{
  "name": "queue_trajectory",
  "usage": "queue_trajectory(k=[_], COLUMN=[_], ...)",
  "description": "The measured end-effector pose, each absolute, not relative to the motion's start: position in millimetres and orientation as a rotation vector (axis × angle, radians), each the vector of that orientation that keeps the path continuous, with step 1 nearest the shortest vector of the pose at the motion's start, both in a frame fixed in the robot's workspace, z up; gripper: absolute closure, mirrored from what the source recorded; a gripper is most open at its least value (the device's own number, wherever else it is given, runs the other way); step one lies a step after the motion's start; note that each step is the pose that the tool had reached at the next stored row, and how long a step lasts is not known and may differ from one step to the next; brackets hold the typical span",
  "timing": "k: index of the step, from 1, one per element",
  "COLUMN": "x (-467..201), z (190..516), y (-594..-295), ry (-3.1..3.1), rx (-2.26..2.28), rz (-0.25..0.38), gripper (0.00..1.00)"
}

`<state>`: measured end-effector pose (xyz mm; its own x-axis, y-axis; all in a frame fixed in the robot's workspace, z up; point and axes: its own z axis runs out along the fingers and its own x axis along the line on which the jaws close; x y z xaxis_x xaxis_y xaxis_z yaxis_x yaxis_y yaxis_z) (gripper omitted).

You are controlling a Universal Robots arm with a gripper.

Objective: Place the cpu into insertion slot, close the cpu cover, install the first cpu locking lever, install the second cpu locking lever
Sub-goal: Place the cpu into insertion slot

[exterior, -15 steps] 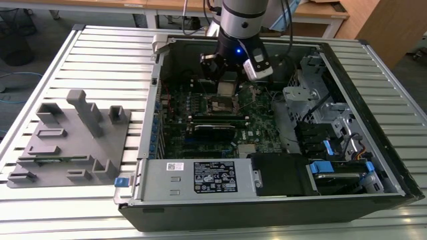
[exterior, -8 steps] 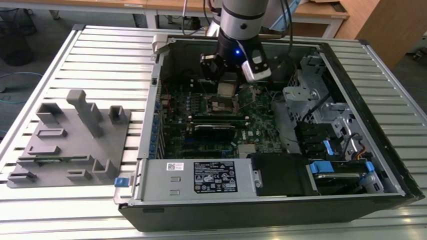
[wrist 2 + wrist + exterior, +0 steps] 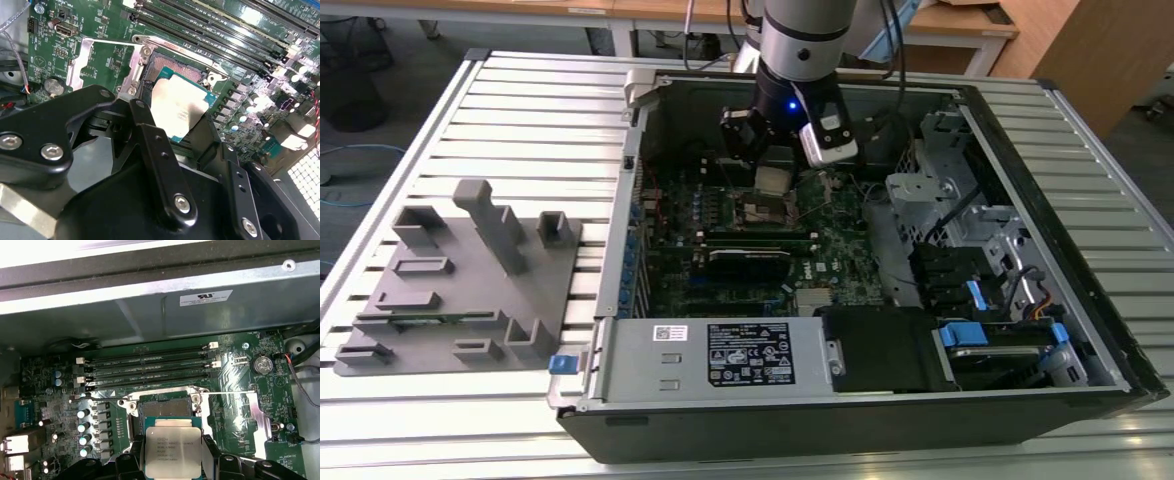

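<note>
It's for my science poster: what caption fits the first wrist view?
The gripper holds the cpu over the open insertion slot on the motherboard.

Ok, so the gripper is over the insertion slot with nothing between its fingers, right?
Not quite. The gripper is over the insertion slot, but it isn't empty: the first wrist view shows the cpu clamped between its fingers, not yet seated in the slot.

Chip (image 3: 172, 450): flat square with a silver-grey printed top, face up. It is gripped at two opposite edges by the gripper (image 3: 173, 462) and held over the socket (image 3: 165, 409), not seated. Socket: square, with a dark contact field, a bright metal rim, uncovered.
</note>
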<state>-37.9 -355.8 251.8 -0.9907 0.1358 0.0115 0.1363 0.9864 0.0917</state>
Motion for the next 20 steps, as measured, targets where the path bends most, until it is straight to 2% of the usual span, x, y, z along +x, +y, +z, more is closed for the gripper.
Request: queue_trajectory(k=[9, 20], x=[-37.9, -37.9], z=[251.3, 248.8], y=[-355.8, -355.8], ry=[-3.125, -3.096], rx=[-0.242, -0.54], rz=[-0.145, -0.145], gripper=[0.46, 0.46])
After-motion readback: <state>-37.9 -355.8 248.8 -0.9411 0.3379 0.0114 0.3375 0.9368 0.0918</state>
